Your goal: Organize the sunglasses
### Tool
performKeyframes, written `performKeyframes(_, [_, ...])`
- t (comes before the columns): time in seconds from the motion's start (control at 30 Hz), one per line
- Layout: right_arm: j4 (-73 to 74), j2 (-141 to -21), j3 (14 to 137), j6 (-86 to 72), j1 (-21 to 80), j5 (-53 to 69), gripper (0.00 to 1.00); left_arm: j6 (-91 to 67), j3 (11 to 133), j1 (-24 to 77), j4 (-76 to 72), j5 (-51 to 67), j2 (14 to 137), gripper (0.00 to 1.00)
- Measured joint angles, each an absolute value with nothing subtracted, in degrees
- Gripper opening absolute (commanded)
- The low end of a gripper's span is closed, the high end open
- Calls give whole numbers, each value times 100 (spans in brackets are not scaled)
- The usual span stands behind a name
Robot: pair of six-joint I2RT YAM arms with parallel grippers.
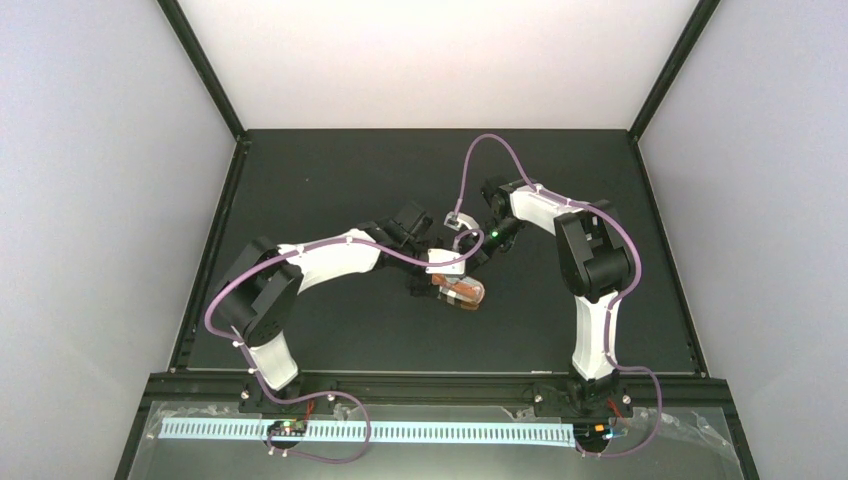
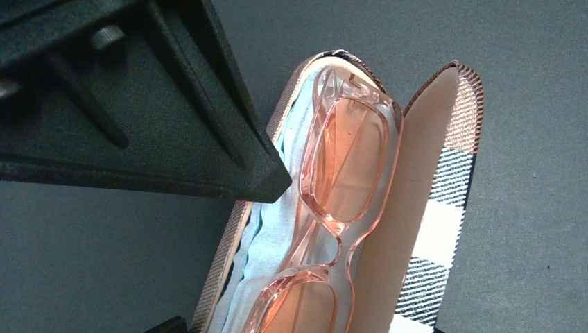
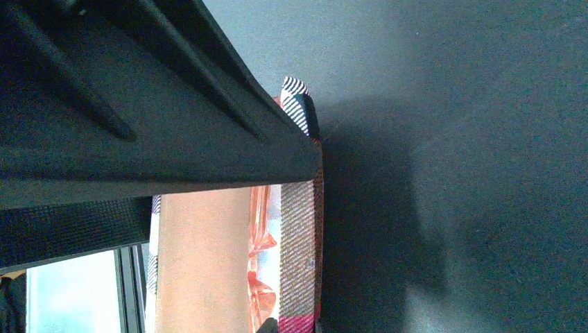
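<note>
Pinkish sunglasses [image 2: 347, 159] lie on cloth [image 2: 243, 284] inside open case [image 2: 416, 194]; lid not shut. Left hand [image 2: 222, 253] wide; right hand [image 3: 291, 236] also wide.

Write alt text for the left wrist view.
Translucent reddish sunglasses lie in an open striped case on a light-blue cloth, with the tan-lined lid swung open to the right. A black finger of the left tool juts in from the upper left, its tip at the case's left rim, above the dark table.

White arms [image 1: 330, 258] with black joints [image 1: 268, 290] trail purple cables [image 1: 490, 137], seemingly clipped.
</note>
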State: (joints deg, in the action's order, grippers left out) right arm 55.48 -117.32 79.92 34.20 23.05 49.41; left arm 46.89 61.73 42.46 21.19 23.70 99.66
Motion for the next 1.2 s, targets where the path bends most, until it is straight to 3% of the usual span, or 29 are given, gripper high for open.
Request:
performKeyframes(0.73, [5859,-11732,8132,3284,2261,5218,22,4615,6173,4233,1780,2311,10053,74])
performKeyframes(1.03, [6062,-11732,8191,3334,2187,5301,40,4619,6173,4233,1686,2318,10053,71])
performKeyframes(1.2, [6106,-11740,8191,3288,2123,5437,44,4622,6114,4233,1656,2333,10053,68])
